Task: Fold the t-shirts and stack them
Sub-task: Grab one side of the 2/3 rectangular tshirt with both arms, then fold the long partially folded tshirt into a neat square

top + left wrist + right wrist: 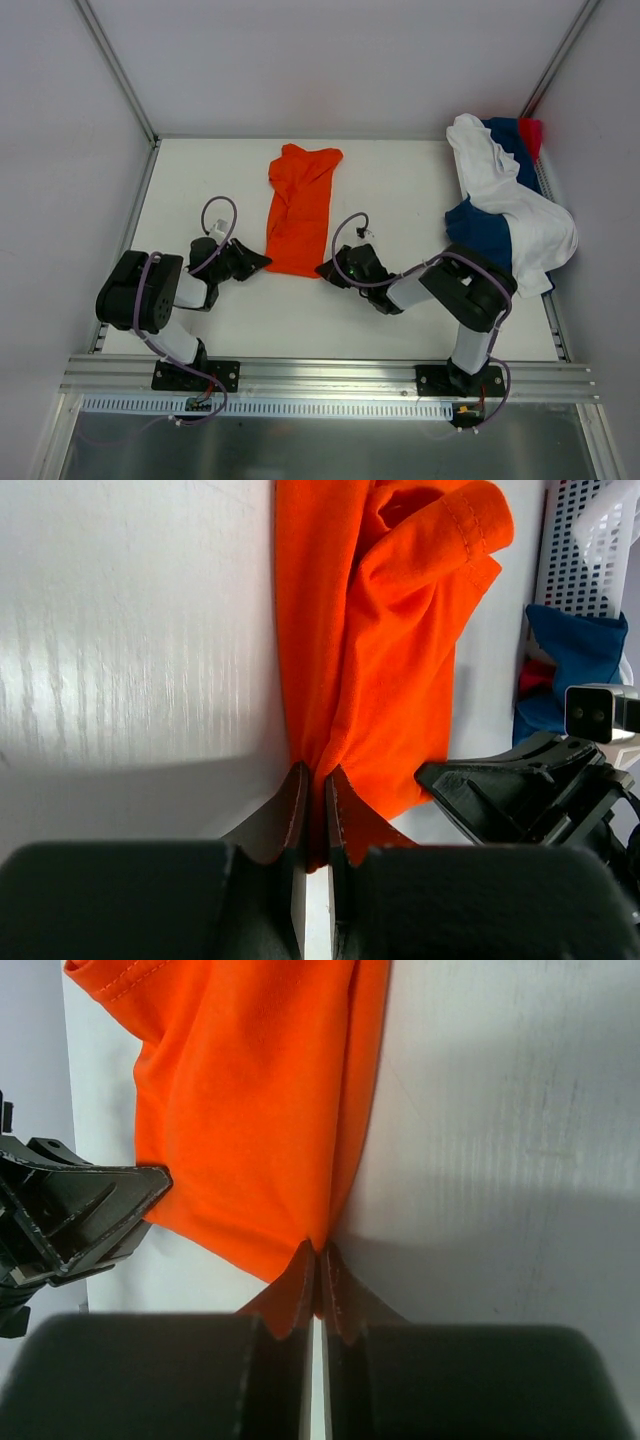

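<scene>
The bright orange t-shirt (298, 208) lies in a long crumpled strip on the white table, running from the back toward the arms. My left gripper (262, 262) is shut on its near left corner; the left wrist view shows orange cloth (370, 650) pinched between the jaws (314, 780). My right gripper (326, 270) is shut on the near right corner, with the cloth (250, 1110) pinched at the fingertips (317, 1252). A white t-shirt (510, 205), a navy blue one (480, 232) and a red-pink one (530, 132) lie heaped at the right.
The heap of shirts rests against a white perforated basket (590, 550) at the table's right edge. Metal frame posts stand at the back corners (150, 135). An aluminium rail (320, 375) runs along the near edge by the arm bases.
</scene>
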You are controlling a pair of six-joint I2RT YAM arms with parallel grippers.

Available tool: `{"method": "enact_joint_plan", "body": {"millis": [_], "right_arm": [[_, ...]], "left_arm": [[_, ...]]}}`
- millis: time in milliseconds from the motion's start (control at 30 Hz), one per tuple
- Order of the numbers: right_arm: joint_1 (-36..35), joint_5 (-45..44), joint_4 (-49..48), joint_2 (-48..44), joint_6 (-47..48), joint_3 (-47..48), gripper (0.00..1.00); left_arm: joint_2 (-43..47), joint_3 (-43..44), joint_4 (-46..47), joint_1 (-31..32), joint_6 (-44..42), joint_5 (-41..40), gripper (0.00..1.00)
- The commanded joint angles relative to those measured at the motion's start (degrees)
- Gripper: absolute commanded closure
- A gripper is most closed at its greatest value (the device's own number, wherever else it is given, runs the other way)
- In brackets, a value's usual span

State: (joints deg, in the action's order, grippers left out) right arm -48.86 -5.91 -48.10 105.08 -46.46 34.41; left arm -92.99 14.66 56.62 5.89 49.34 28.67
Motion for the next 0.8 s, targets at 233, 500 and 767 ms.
{"method": "enact_joint_plan", "body": {"millis": [233, 500, 767], "right_arm": [[-6.3, -8.1, 13.8, -13.4, 0.7, -6.0, 1.00], [-13.3, -19.7, 34.0, -27.1, 3.1, -0.1, 1.00], [-13.9, -24.3, 39.9, -25.6, 8.9, 9.3, 1.00]], "left_arm": [[23.1, -6.8, -16.4, 0.7, -1.3, 1.3, 1.00], [51.1, -2.6, -43.2, 2.9, -4.4, -5.9, 1.00], [51.9, 2.1, -46.0, 3.0, -4.9, -4.8, 1.00]]}}
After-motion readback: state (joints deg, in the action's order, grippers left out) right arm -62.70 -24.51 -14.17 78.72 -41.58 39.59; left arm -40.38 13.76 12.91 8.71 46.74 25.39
